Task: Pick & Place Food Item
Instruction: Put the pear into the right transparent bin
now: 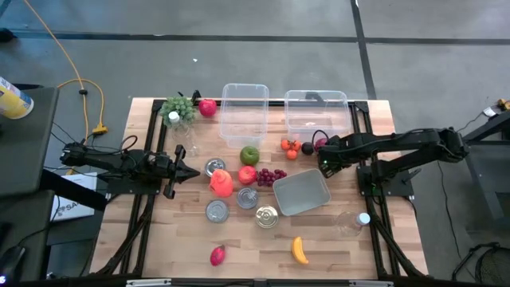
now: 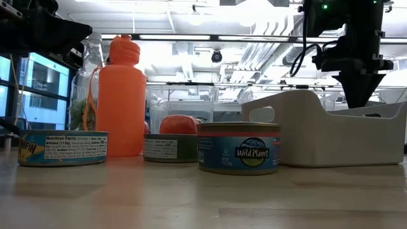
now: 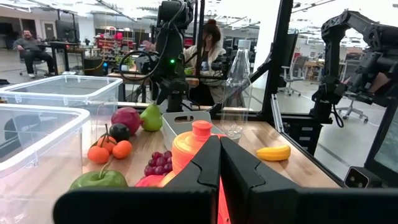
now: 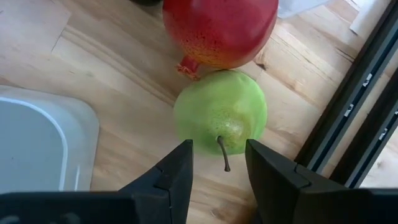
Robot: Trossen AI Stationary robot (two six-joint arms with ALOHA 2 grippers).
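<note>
From above, the right gripper [image 1: 325, 165] is seen over the table [image 1: 343, 247], between the fruit cluster and the white bin [image 1: 303, 194]. The left gripper [image 1: 177, 174] is parked at the left side, its jaws together. In the right wrist view, the jaws are held apart just short of a green pear [image 4: 221, 112] (stem toward the camera), which touches a pomegranate [image 4: 219, 28].

pear [image 4: 221, 112] | green, stem showing | on wood table [image 4: 112, 81] | touching red pomegranate [image 4: 219, 28]
</note>
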